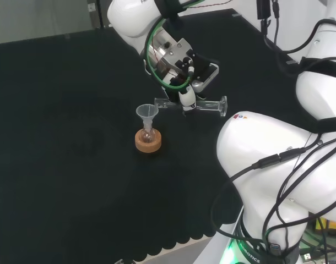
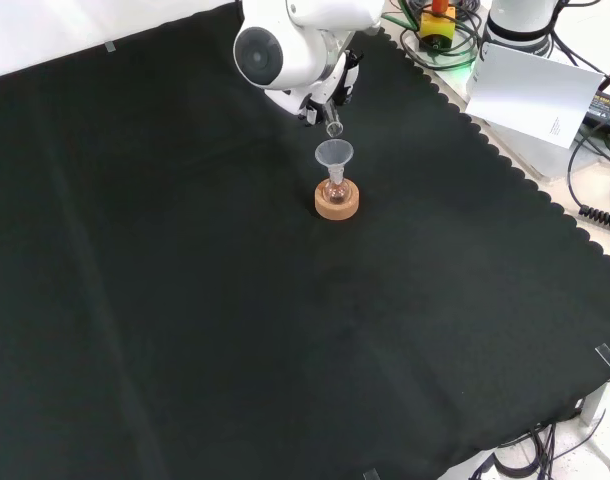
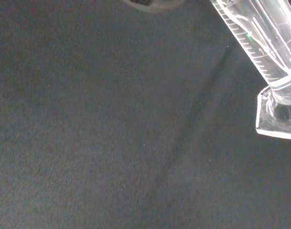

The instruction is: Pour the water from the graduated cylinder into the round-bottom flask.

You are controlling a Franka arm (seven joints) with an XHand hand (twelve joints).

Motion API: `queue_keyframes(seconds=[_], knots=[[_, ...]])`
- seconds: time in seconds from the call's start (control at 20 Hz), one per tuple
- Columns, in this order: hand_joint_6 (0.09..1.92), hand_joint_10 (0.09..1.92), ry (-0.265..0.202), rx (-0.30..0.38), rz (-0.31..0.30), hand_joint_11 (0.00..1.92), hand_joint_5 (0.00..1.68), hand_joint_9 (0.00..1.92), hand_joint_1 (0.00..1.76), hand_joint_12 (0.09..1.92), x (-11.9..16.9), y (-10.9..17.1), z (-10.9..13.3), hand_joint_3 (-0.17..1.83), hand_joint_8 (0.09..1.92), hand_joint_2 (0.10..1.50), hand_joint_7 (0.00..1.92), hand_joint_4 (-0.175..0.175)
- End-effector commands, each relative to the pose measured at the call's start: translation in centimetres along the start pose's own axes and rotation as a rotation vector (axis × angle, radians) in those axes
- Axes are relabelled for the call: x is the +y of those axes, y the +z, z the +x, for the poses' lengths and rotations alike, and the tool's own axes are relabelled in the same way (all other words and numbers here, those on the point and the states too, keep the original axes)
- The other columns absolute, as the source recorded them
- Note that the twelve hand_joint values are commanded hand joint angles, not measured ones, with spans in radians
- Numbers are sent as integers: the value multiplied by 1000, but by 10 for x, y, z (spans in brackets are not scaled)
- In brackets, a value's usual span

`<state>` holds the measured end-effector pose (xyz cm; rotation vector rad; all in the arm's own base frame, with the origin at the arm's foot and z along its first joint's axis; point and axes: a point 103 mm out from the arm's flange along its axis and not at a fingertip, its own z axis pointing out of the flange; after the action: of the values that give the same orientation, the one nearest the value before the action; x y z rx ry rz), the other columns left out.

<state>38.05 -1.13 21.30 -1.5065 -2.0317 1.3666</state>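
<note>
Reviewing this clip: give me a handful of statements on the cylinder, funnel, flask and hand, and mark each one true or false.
1. The hand holds the cylinder tipped about level. True.
2. The cylinder stands upright on the cloth. False: it is lifted off the cloth and lies on its side in the hand.
3. A funnel sits in the neck of the flask. True.
4. The flask rests on a red ribbed ring. False: it sits in a cork ring.
5. In the head view the cylinder's mouth points toward the funnel, its base away from it. True.
6. The funnel lies on the cloth beside the flask. False: it stands upright in the flask.
</note>
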Motion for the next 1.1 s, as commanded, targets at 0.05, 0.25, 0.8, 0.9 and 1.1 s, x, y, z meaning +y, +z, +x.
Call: queue_keyframes(seconds=[0.05,0.25,0.8,0.9,1.1], knots=[[923,87,5,0,48,1225,1084,1416,1241,758,-1,-4,2,-7,825,1080,1066,20],[923,87,7,-2,74,1225,1084,1416,1241,758,-1,-7,4,-6,825,1080,1066,20],[924,87,25,-13,146,1229,1084,1417,1241,757,-1,-14,7,-6,826,1080,1066,20],[924,87,29,-14,162,1230,1083,1418,1241,757,0,-16,8,-6,826,1080,1066,20],[924,87,34,-15,180,1232,1083,1418,1240,757,0,-18,9,-6,826,1080,1066,21]])
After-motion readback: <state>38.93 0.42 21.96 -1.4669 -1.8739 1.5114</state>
